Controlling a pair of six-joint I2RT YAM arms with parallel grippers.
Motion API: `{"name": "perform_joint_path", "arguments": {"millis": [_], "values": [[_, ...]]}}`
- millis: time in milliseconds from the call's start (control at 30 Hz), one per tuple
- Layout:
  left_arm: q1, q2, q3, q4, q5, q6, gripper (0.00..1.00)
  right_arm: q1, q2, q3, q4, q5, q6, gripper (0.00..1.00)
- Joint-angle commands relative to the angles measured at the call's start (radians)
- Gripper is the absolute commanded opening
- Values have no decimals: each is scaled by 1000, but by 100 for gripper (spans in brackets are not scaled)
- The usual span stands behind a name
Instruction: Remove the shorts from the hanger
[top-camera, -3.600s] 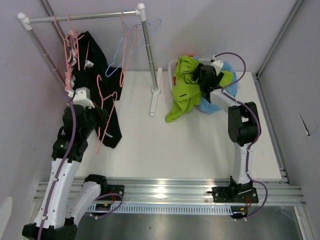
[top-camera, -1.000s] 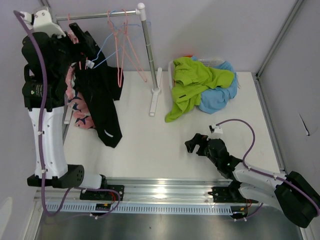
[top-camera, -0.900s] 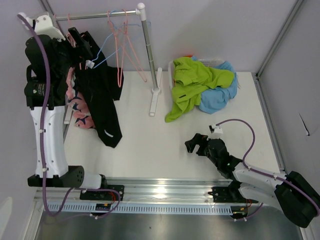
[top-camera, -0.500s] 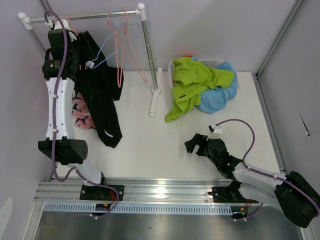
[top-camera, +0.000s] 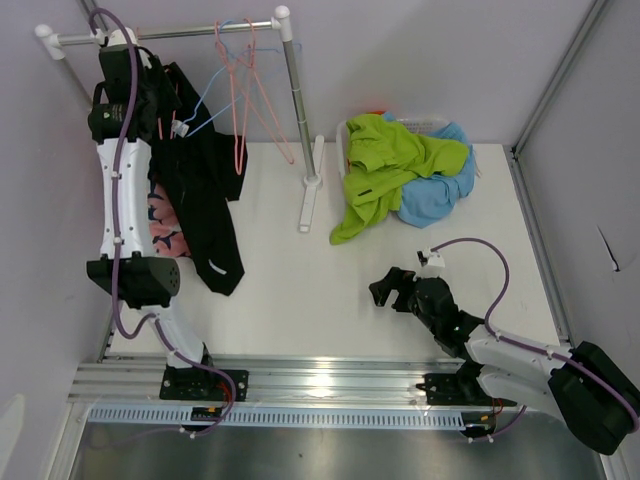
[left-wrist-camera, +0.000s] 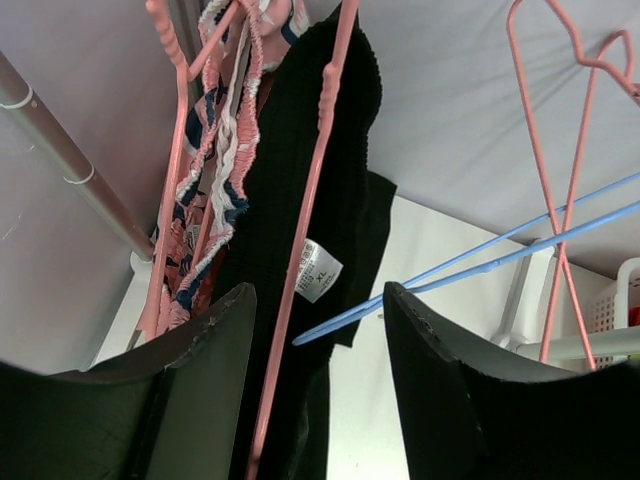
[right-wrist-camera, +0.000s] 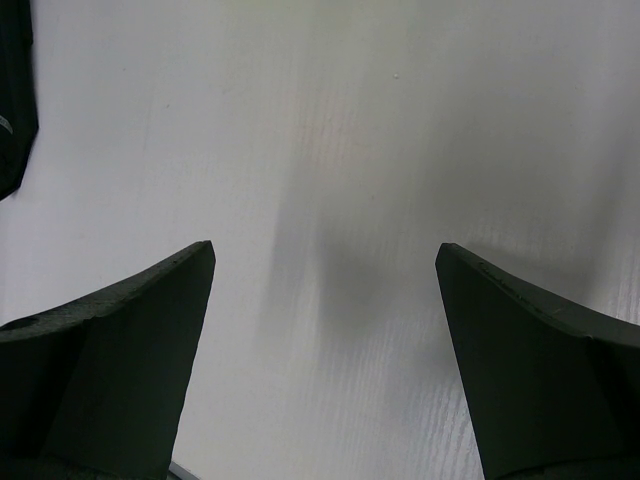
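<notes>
Black shorts (top-camera: 205, 200) hang on a pink hanger (left-wrist-camera: 300, 300) from the rack's rail (top-camera: 170, 33). Pink shorts with dark-blue shapes (top-camera: 160, 228) hang behind them on another pink hanger. My left gripper (top-camera: 150, 88) is raised at the rail's left end. In the left wrist view the left gripper (left-wrist-camera: 320, 290) is open, its jaws part-way in. The pink hanger's arm, the black shorts (left-wrist-camera: 330, 180) and a blue hanger's tip (left-wrist-camera: 400, 300) lie between them. My right gripper (top-camera: 385, 290) rests low over the table, open and empty (right-wrist-camera: 325, 255). Lime green shorts (top-camera: 390, 160) and light blue shorts (top-camera: 440, 195) fill the basket.
Empty pink hangers (top-camera: 240, 100) and a blue hanger (top-camera: 205, 112) dangle from the rail. The rack's upright post (top-camera: 297, 110) and foot (top-camera: 310, 200) stand mid-table. The white basket (top-camera: 345, 135) sits at the back. A white size label (left-wrist-camera: 318, 270) shows on the black shorts.
My left arm has swung in closer to the rail and its jaws have opened around the pink hanger and black shorts. The right arm has moved down away from the basket and stayed open.
</notes>
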Motion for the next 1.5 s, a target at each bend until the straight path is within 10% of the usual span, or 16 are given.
{"name": "perform_joint_path", "arguments": {"millis": [0,267,467,1233,1467], "values": [[13,27,41,-15,-29,-3,59,6,7,7,44,9,2,99],[14,87,82,-30,-38,-7,46,4,7,5,44,9,0,99],[14,101,105,-43,-46,-18,0,4,5,5,45,9,0,99],[5,-75,124,-17,41,-39,0,6,4,1,48,8,2,99],[-10,-207,-126,45,31,-35,0,7,2,1,51,11,2,99]]}}
